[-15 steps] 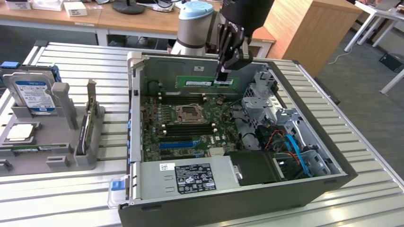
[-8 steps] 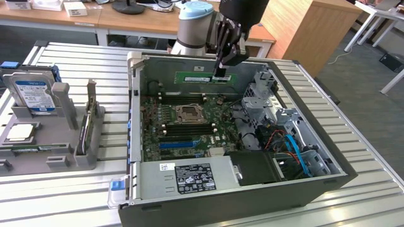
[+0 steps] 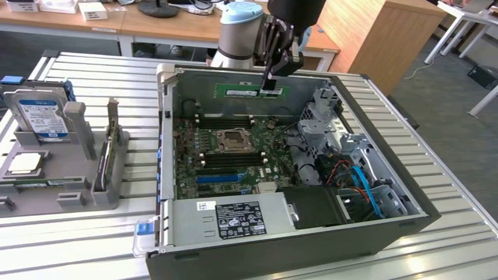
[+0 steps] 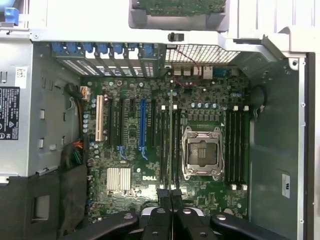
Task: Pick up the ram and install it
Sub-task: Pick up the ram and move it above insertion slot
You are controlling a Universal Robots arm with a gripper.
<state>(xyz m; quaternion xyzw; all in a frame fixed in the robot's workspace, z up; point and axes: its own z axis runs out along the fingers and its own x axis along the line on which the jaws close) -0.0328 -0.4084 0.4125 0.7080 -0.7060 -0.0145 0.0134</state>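
Silver slatted metal table (image 3: 451, 192) carries two things. Open dark-grey metal computer case (image 3: 272, 256) lies on its side mid-table. Grey plastic parts fixture (image 3: 86, 198) sits at the exterior view's left, near, not touching.

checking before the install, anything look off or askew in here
Nothing looks damaged or spilled. One oddity: the pincer is shut on the ram near one end, not its middle, so the stick juts toward the exterior view's left. The CPU socket sits bare.
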